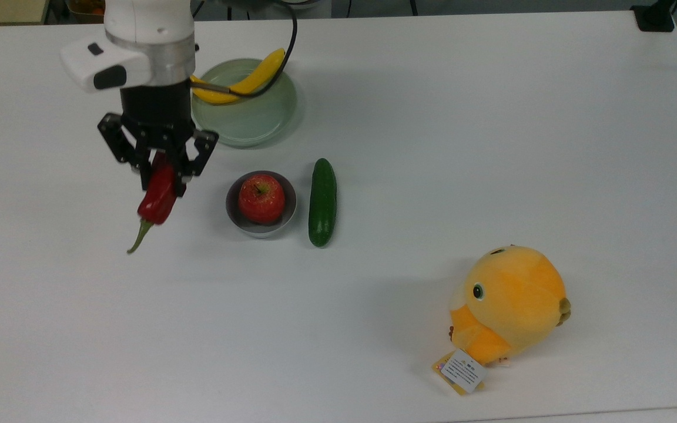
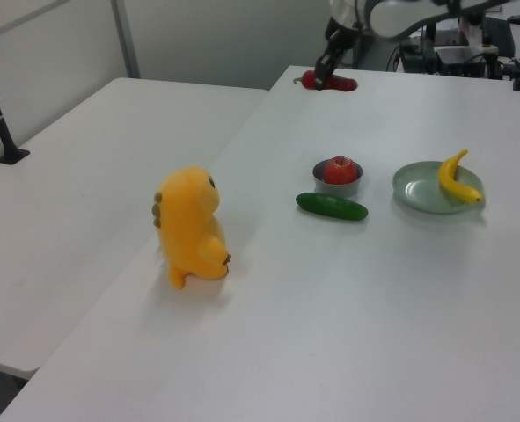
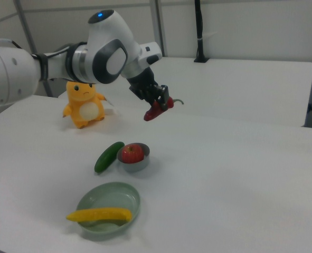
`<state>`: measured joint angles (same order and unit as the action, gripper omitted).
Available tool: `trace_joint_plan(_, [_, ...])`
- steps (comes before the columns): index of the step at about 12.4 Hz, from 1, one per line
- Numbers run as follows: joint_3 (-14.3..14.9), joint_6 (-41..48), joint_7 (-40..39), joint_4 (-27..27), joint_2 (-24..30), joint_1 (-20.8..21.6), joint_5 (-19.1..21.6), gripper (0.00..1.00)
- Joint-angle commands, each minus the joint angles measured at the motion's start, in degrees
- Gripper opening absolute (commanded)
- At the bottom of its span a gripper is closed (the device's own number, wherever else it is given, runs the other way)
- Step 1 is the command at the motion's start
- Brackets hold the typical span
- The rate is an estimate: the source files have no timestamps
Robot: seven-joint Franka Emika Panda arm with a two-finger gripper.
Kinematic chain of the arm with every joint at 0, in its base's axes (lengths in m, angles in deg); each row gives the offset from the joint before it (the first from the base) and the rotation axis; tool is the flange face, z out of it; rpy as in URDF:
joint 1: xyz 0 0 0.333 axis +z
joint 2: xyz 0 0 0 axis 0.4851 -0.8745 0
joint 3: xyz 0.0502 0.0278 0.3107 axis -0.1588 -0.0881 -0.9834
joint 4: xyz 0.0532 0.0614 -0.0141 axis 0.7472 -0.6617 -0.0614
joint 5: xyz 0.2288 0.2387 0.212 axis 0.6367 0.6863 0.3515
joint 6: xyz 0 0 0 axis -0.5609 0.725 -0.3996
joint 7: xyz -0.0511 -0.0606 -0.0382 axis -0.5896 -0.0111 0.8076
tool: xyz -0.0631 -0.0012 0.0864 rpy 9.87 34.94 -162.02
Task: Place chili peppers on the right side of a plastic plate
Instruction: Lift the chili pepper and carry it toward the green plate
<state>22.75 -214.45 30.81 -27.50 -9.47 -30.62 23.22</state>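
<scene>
— What are you carrying right now?

— My hand [image 1: 161, 171] is pinching the chili peppers [image 1: 158, 197], a single dark-red one, by its upper end. It is hanging clear above the desk [image 1: 491, 147], with its green stem pointing toward the top view's lower left.

— And where is the plastic plate?

— The plastic plate [image 1: 259, 126] is sitting just to the top view's right of my hand and a little further back. A yellow banana [image 1: 243, 82] is lying across the far part of it, with one tip reaching over the rim, and a black cable from my wrist is crossing that banana.

— Anything else close by?

— A red apple [image 1: 261, 198] is resting in a small grey bowl [image 1: 238, 223] near the plate, to the top view's right of the chili. A dark green cucumber [image 1: 322, 201] is lying just beside the bowl on its far side from me. An orange plush toy [image 1: 509, 305] with a paper tag is sitting well apart, toward the top view's lower right.
</scene>
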Motion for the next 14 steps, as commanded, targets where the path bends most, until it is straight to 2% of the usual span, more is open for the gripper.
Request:
trace_joint_plan(1, [0.09,9.78,-4.02,-6.67,8.23,0.55,2.02,0.13])
trace_joint_plan(2, [0.09,14.08,-7.01,-7.98,10.24,0.28,2.11,0.13])
trace_joint_plan(4, [0.09,17.36,-9.49,-11.23,13.50,0.02,2.11,0.13])
trace_joint_plan(7, [0.44,22.19,-16.23,-19.13,19.39,-1.03,2.90,0.13])
trace_joint_plan(9, [0.96,26.32,-22.91,-22.21,19.67,-2.26,2.90,0.13])
trace_joint_plan(14, [1.05,24.50,-30.14,-29.95,21.78,-8.23,2.20,0.13])
